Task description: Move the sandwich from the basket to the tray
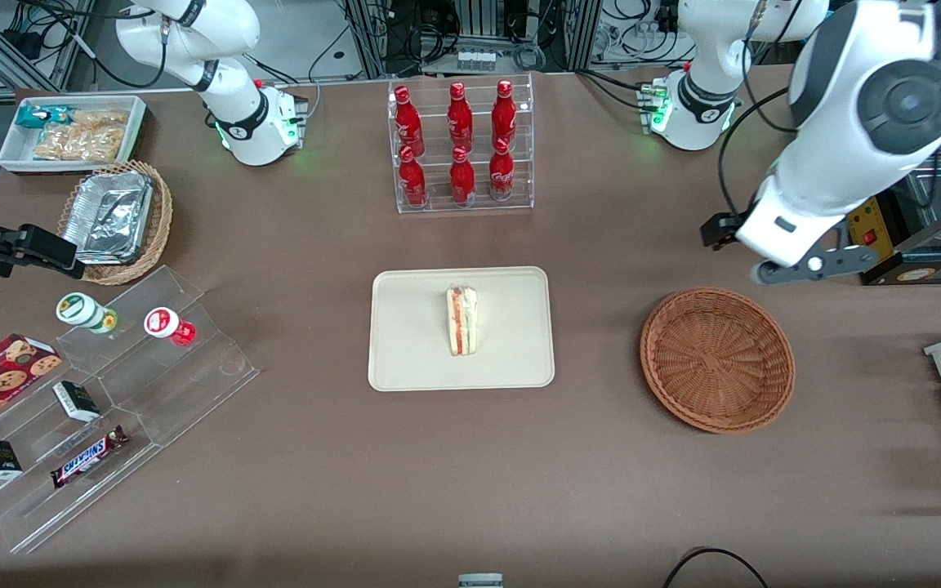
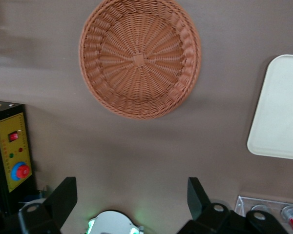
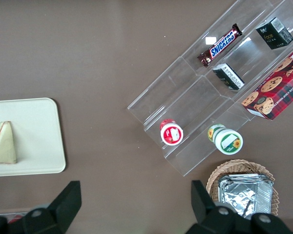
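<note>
A brown bench carries everything. Above its working-arm end the gripper hangs with fingers spread wide, holding nothing, over bare bench near the basket, which has nothing in it. The sandwich lies mid-tray, at the bench's centre.

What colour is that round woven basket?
Reddish-brown wicker basket, clearest in the left wrist view; the open end effector hangs above the table beside it.
</note>
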Controlling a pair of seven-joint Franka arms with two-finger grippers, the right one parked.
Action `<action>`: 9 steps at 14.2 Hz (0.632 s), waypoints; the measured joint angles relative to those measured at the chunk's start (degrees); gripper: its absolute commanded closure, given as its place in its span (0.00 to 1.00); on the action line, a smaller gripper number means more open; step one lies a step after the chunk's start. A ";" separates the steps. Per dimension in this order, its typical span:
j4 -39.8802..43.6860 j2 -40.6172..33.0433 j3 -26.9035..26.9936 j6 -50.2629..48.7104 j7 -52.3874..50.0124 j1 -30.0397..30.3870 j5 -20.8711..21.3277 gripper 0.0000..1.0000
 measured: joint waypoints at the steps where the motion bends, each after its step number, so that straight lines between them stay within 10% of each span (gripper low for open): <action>1: -0.17 -0.65 0.00 -0.36 1.59 1.13 0.00 0.00; 9: 1.02 -2.21 -0.01 -0.70 6.38 6.23 -4.28 0.00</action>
